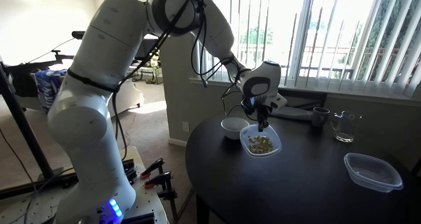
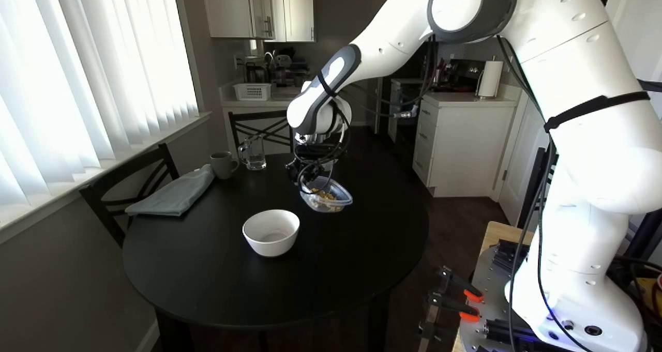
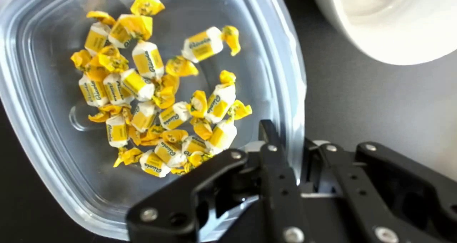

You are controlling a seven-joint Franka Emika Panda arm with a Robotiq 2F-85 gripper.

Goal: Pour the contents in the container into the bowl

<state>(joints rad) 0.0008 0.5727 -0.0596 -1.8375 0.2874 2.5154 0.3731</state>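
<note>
Sweets point(image 3: 166, 93), yellow-and-white, printed "Ricola", heaped in translucent container point(image 3: 57, 104). Tool point(image 3: 293, 143) clamped on container's rim, four o'clock in wrist view. White bowl point(image 3: 400, 25) at container's two o'clock, same view, on dark tabletop point(image 3: 339, 100).

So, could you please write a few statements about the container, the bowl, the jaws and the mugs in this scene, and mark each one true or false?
The wrapped candies lie in the container. True.
The jaws are clear of the container. False: they straddle its rim.
The bowl stands on the dark table. True.
A grey mug stands near a glass mug. True.
The bowl already holds some of the candies. False: none shows in it; they are in the container.
The glass mug is lying on its side. False: it stands upright.
</note>
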